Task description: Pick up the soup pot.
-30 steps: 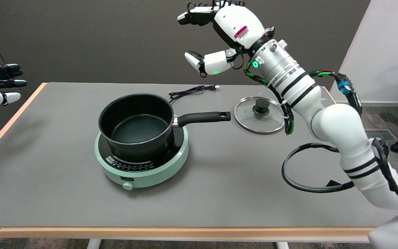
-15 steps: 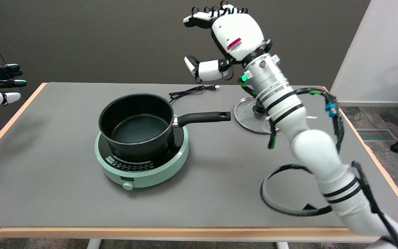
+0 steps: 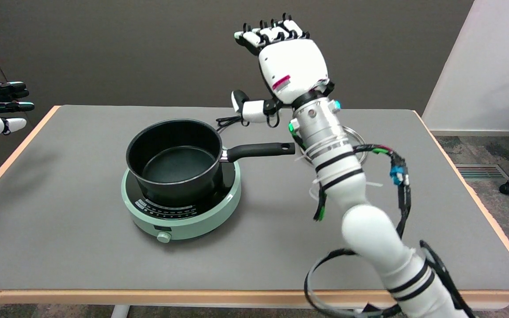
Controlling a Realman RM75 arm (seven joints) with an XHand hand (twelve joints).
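Your soup pot (image 3: 175,161) sits upright on the green induction cooker (image 3: 182,207), left of the table's (image 3: 60,229) centre. Its black handle (image 3: 259,150) points toward 3 o'clock, lying level and untouched. At about 12 o'clock from the handle's tip, your right hand (image 3: 281,66) hangs in the air, released and holding nothing, fingers up and apart, thumb stretched toward 9 o'clock above the black power cord (image 3: 230,120). Behind the wrist, the glass lid (image 3: 355,137) lies mostly hidden.

bare table (image 3: 272,212) flanks the pot handle (image 3: 259,150); lid (image 3: 355,134) seemingly just beyond its tip.
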